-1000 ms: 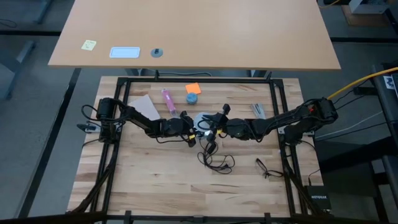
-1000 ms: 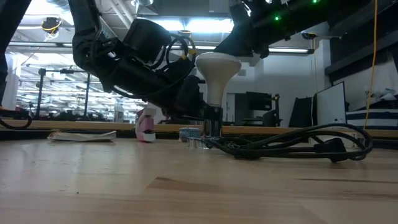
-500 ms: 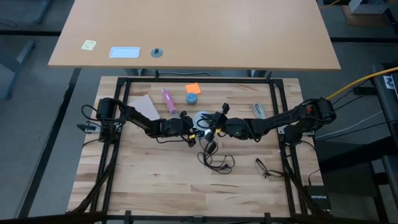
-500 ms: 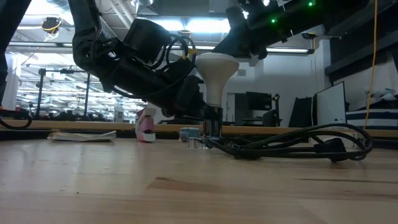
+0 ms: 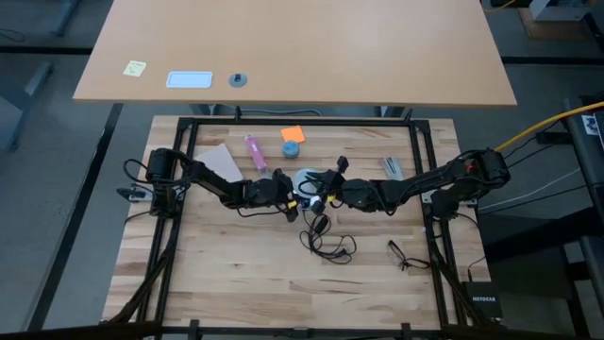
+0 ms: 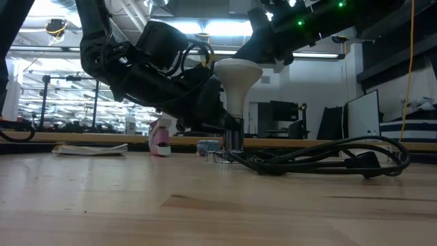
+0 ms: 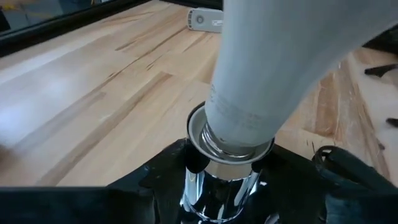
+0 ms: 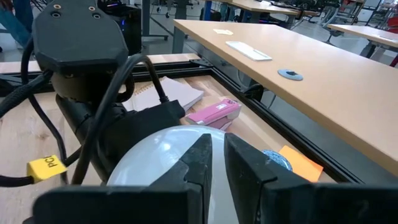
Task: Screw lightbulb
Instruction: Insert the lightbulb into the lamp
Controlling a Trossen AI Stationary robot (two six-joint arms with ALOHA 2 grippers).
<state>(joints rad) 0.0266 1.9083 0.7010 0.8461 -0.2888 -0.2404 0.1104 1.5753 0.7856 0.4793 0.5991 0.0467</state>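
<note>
The frosted white lightbulb [image 6: 237,75] stands upright, its metal neck [image 7: 233,140] in the chrome socket [image 7: 221,183] of the lamp base at the table's middle. From the table's left side, my left gripper [image 6: 229,130] reaches in low and is shut on that socket. From the right, my right gripper [image 8: 219,162] comes in higher. Its fingers are shut, with only a slit between them, over the top of the bulb's globe [image 8: 155,155]. In the high view both grippers meet at the bulb [image 5: 304,179]. My left gripper has the chrome socket [image 7: 205,186] between its two fingers, just below the bulb's neck. It comes in nearly level from the table's left. The socket stands upright on the table. My right gripper's shut fingers [image 6: 263,51] lie on the top of the globe, slanting down from the right. I cannot tell whether they touch it.
A black cord [image 6: 321,157] coils on the table just near of the lamp. A pink object [image 5: 255,151], a blue round thing [image 5: 291,149], an orange note [image 5: 293,134] and a paper sheet [image 5: 219,161] lie behind. Glasses [image 5: 406,255] lie near right.
My left gripper has rolled a little about the socket without shifting its place. The bulb stays upright in the socket, and my right gripper stays over the globe.
</note>
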